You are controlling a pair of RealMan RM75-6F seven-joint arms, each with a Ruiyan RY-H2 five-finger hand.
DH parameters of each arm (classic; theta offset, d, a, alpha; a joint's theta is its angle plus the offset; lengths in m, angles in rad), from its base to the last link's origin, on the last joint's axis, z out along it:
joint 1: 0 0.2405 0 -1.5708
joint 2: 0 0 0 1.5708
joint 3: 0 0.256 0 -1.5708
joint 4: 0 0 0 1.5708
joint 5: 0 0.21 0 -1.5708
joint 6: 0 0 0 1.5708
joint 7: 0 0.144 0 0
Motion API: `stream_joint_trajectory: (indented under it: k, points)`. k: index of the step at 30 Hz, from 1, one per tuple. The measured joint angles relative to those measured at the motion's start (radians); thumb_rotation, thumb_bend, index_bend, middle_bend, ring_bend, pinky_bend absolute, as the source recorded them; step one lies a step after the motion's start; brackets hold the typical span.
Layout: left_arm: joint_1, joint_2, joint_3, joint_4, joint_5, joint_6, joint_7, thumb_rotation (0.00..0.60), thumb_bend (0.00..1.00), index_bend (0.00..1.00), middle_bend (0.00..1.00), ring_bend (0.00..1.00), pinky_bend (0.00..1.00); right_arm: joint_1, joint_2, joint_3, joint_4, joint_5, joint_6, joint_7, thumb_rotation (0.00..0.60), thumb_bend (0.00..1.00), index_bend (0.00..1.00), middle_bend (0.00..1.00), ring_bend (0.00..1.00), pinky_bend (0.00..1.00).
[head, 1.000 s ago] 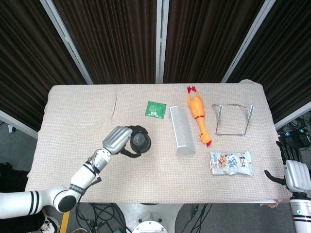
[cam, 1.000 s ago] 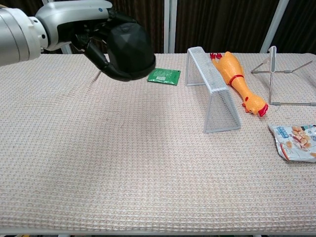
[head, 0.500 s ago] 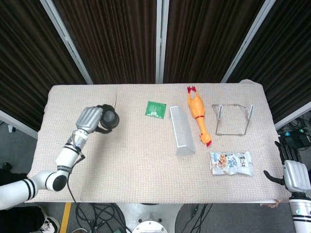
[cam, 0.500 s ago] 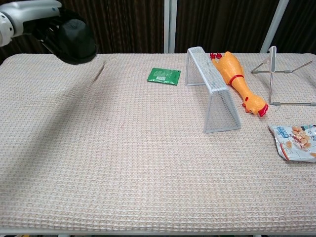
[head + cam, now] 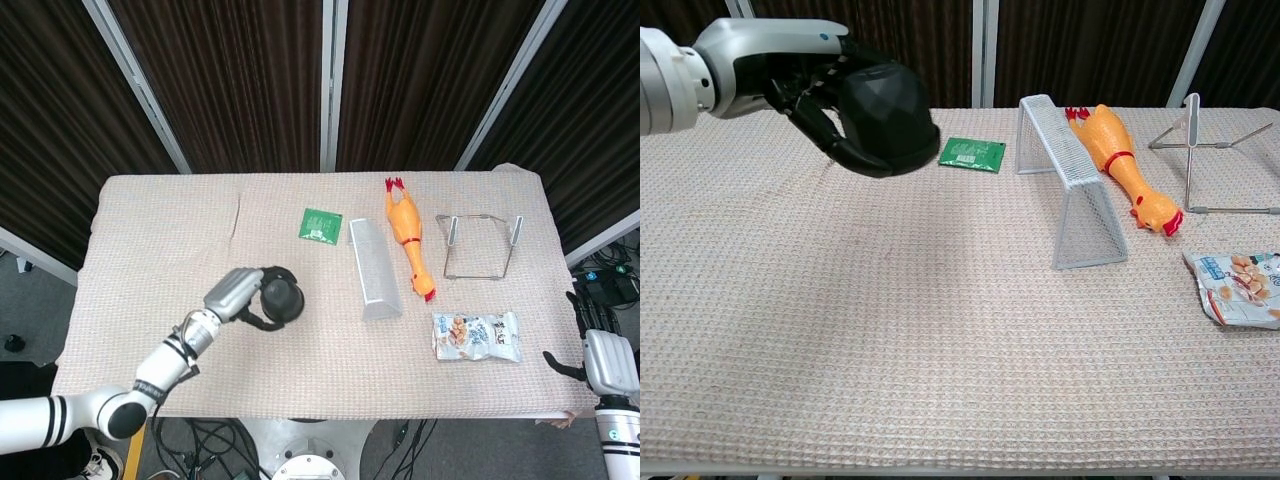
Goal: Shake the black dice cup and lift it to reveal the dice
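Black cup [image 5: 883, 118] up in the air over the table's [image 5: 180, 230] left half, gripped by the left hand [image 5: 805, 85], fingers wrapped round its side, clear of the cloth. Moving right: a green packet [image 5: 321, 224] near the far edge, then a wire mesh rack [image 5: 374, 268] at centre, a rubber chicken [image 5: 408, 236] just beside it, a wire stand [image 5: 481, 245], and a snack bag [image 5: 477, 336] toward the near right corner. Right hand [image 5: 608, 361] sits off the right edge; whether it is open, I cannot tell.

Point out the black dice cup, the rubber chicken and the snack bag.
black dice cup [image 5: 885, 115], chest view, its faceted side.
rubber chicken [image 5: 406, 228], head view, its orange body.
snack bag [image 5: 477, 336], head view, its printed front.
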Motion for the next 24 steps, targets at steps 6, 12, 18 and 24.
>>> stream_joint_trajectory:
  k: [6,12,18,24]
  points:
    - [-0.038,-0.022,-0.029,0.386,-0.143,-0.03,0.013,0.6,0.26,0.42,0.49,0.35,0.43,-0.003,0.002,0.002,0.003,0.002,0.004,0.008,0.6,0.1,0.0,0.0,0.0,0.0]
    - [-0.044,-0.021,-0.027,0.49,-0.139,-0.03,0.019,0.6,0.26,0.41,0.49,0.35,0.43,-0.002,-0.001,-0.002,0.008,-0.003,0.0,0.011,0.6,0.1,0.0,0.0,0.0,0.0]
    - [-0.02,0.016,0.004,0.206,-0.021,-0.061,-0.035,0.6,0.27,0.4,0.49,0.35,0.43,-0.003,-0.002,-0.001,0.009,-0.003,0.002,0.012,0.6,0.1,0.0,0.0,0.0,0.0]
    - [0.001,0.052,0.018,-0.121,0.113,-0.078,-0.108,0.6,0.26,0.4,0.49,0.35,0.43,-0.002,-0.006,-0.001,0.019,0.001,-0.007,0.018,0.6,0.1,0.0,0.0,0.0,0.0]
